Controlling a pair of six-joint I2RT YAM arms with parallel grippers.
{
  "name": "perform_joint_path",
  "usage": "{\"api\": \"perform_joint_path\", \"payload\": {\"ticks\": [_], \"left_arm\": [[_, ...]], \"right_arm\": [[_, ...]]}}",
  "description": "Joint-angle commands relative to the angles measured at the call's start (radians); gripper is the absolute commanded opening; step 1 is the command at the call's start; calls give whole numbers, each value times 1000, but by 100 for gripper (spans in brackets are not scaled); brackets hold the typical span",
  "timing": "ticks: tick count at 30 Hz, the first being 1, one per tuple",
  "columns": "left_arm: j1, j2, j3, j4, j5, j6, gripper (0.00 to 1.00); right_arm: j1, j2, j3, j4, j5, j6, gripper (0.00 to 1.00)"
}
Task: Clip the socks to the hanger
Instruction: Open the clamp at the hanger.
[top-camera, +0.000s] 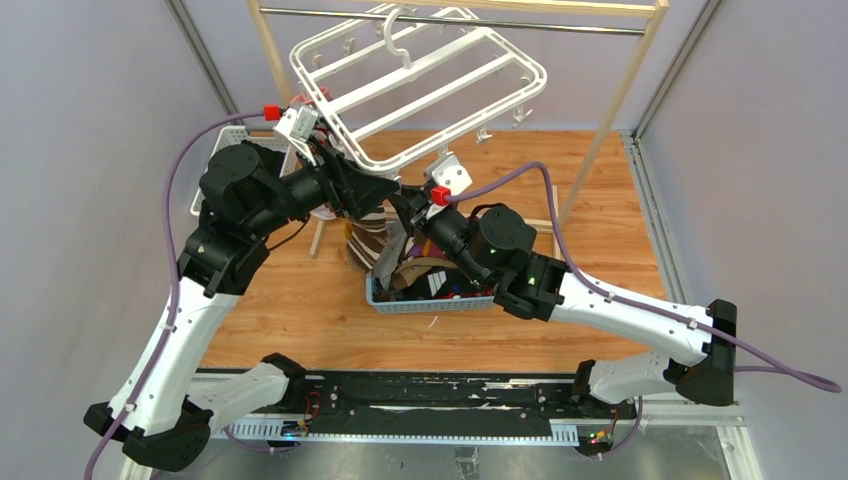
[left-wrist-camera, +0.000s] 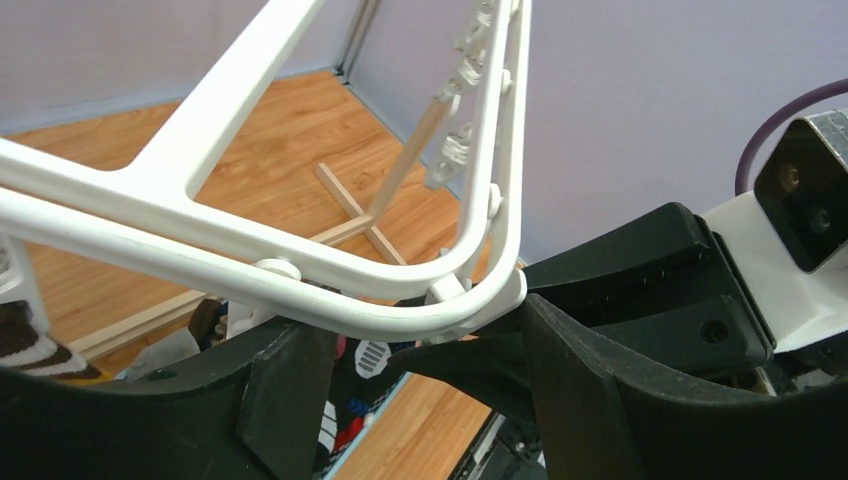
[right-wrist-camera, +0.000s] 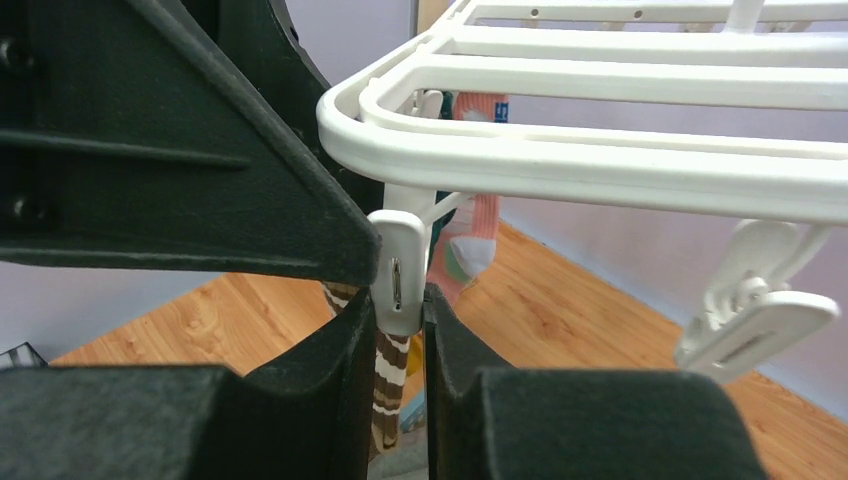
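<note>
The white hanger (top-camera: 420, 90) hangs tilted from the rail, its near corner low between my arms. My right gripper (right-wrist-camera: 400, 310) is shut on a white clip (right-wrist-camera: 400, 270) under that corner. A brown-and-cream striped sock (right-wrist-camera: 392, 385) hangs from another clip, behind the held one, and it also shows in the top view (top-camera: 368, 240). My left gripper (left-wrist-camera: 420, 400) is open, its fingers on either side of the hanger's corner (left-wrist-camera: 470, 305); its right finger touches the rim. A pink sock (right-wrist-camera: 478, 225) hangs on a farther clip.
A blue basket (top-camera: 420, 303) of mixed socks sits on the wooden table below the grippers. The wooden rack (top-camera: 620, 110) with a metal rail stands at the back. Another empty clip (right-wrist-camera: 755, 310) dangles to the right of the held one.
</note>
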Motion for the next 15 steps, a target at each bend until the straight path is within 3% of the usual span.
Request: {"api": "perform_joint_path", "payload": {"ticks": [1, 15], "left_arm": [[-1, -48, -76, 208, -13, -83, 70], [-1, -47, -75, 215, -35, -84, 68]], "right_arm": [[32, 30, 44, -58, -1, 77, 0], [54, 77, 92, -117, 29, 156, 0]]}}
